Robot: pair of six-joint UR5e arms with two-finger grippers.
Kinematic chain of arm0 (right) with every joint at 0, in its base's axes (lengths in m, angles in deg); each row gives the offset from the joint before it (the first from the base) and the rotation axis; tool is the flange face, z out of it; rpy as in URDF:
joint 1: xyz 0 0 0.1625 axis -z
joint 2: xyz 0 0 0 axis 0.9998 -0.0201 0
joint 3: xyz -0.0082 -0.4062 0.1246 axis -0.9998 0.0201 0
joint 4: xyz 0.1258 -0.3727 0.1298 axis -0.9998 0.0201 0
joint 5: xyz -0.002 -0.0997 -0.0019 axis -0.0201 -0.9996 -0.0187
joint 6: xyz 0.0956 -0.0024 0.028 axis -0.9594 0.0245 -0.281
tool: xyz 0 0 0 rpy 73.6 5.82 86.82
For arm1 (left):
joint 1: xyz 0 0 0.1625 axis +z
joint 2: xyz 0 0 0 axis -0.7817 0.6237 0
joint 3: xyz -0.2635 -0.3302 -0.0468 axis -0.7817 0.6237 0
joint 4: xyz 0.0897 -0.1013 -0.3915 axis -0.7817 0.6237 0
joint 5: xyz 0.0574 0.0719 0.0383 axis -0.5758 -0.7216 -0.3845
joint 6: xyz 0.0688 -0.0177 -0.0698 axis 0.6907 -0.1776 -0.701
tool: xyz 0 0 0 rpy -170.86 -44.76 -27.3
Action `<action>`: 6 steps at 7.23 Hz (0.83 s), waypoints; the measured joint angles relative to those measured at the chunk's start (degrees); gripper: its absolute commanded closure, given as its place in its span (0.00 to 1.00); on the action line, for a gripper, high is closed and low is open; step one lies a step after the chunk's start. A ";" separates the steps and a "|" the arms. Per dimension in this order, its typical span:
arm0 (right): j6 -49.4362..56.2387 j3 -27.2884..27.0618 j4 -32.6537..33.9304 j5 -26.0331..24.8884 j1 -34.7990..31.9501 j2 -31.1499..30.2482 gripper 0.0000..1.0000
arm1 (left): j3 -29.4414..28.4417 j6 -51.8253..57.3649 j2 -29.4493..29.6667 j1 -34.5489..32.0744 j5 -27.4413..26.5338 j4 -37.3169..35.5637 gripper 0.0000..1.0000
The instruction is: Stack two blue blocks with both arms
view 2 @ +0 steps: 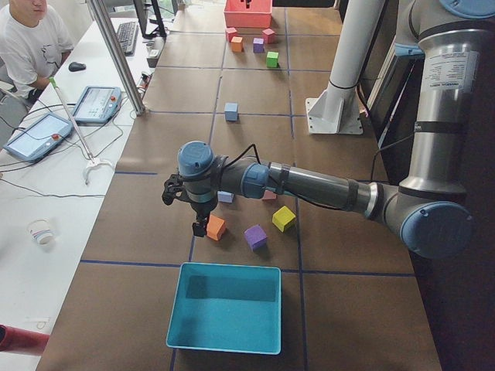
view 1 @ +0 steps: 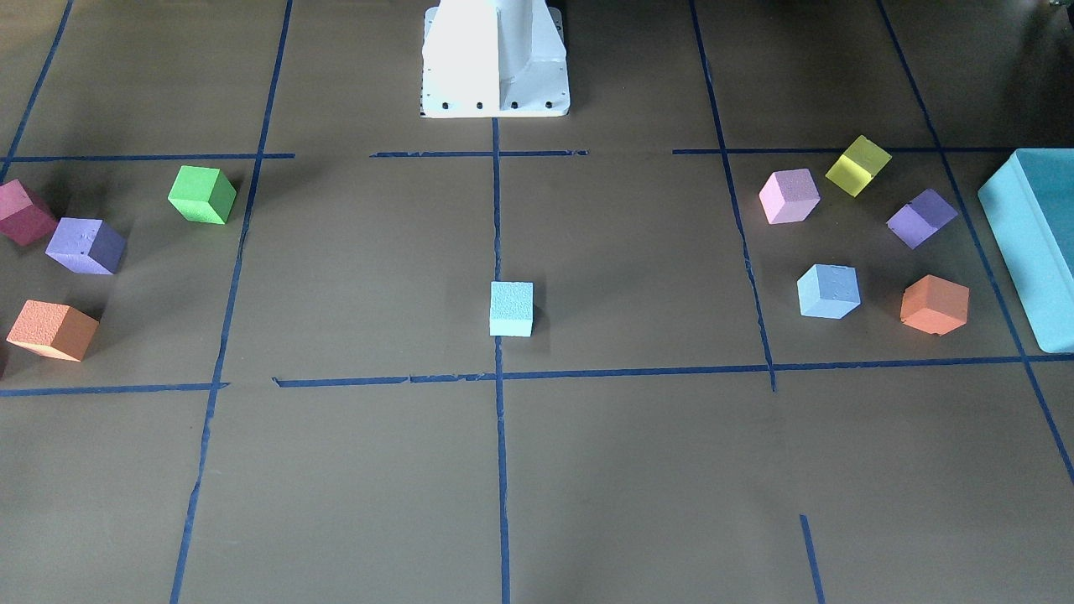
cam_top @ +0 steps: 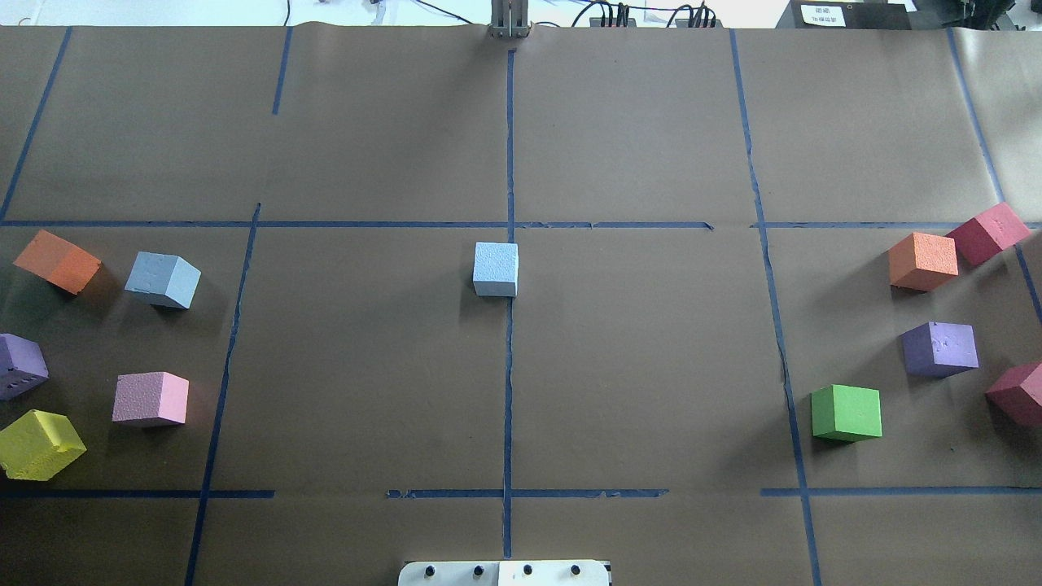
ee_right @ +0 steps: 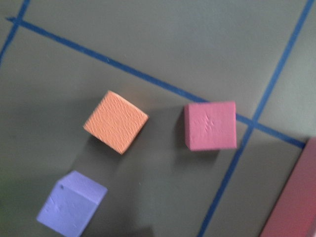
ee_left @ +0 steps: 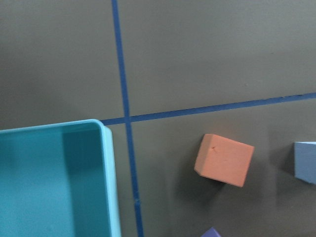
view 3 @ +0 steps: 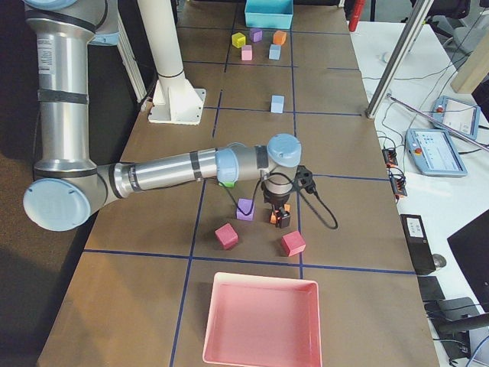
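The cyan-tinted blue block (view 1: 511, 308) sits on the table's centre line, also in the overhead view (cam_top: 496, 268). The sky-blue block (view 1: 828, 291) lies among other cubes on my left side (cam_top: 163, 279); its edge shows in the left wrist view (ee_left: 306, 160). My left gripper (view 2: 199, 224) hangs over an orange cube (view 2: 216, 227), beside the sky-blue block (view 2: 225, 196). My right gripper (view 3: 281, 218) hangs over another orange cube (ee_right: 116, 122). Both grippers show only in the side views, so I cannot tell whether they are open or shut.
A large teal box (view 1: 1032, 243) stands at my left end (ee_left: 54, 177), and a pink tray (view 3: 260, 317) at my right end. Pink, yellow and purple cubes (cam_top: 151, 399) lie on my left; green, purple and red cubes (cam_top: 847, 413) on my right. The white pedestal (view 1: 495, 59) stands behind.
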 measured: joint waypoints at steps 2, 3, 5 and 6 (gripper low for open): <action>-1.22 -0.50 -3.69 0.01 -1.65 -4.52 0.00 | 1.02 -7.69 0.00 6.17 -0.22 4.12 0.00; -2.02 -0.53 -4.17 0.00 -1.75 -4.89 0.00 | 0.69 -14.85 -0.18 9.88 -1.81 9.57 0.00; -2.33 -0.55 -4.39 0.00 -1.79 -5.04 0.00 | 0.01 -30.79 0.19 20.57 -9.13 19.40 0.00; -2.30 -0.54 -4.40 0.00 -1.79 -5.08 0.00 | -0.46 -35.80 0.91 25.32 -12.35 21.80 0.00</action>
